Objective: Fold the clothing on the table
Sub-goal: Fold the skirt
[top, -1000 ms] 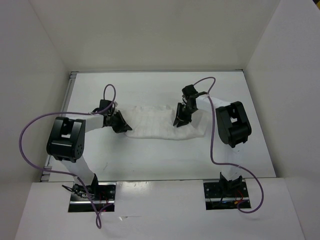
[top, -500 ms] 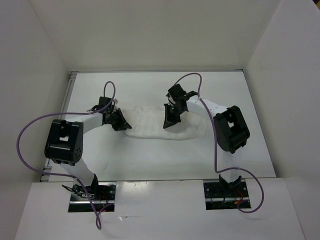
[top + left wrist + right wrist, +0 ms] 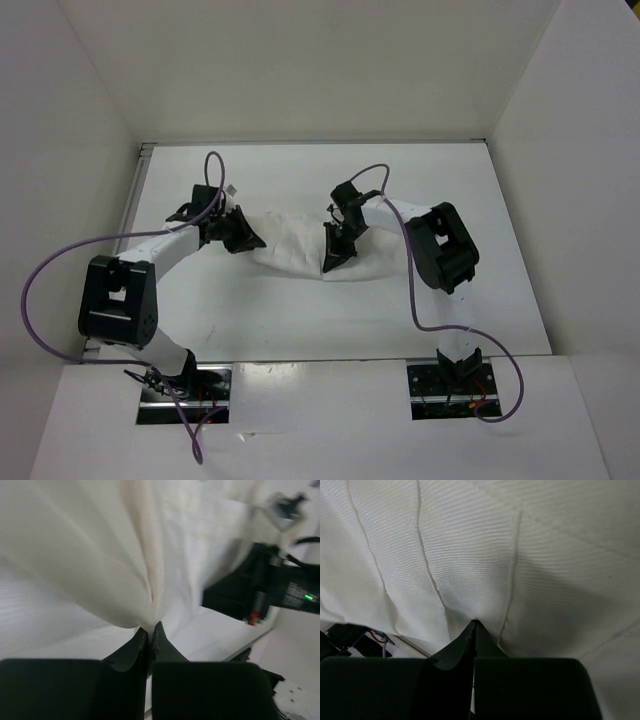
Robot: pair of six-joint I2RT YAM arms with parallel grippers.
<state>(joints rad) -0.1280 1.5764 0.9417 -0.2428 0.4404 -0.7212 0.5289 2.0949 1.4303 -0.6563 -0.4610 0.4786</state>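
My worktop [image 3: 300, 320] carries the clothing [image 3: 295, 240] bunched at its middle, between the arms. I see no finished fold, so I judge most work is left. Left pincer [image 3: 150, 628] is pinched tight on its left edge, and right pincer [image 3: 474, 625] is clamped on a pleat.

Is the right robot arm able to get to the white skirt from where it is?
Yes, it looks that way. The right gripper is shut on a pinch of the clothing, with nothing between them. The left gripper pinches the fabric too, at the edge nearer its own side.
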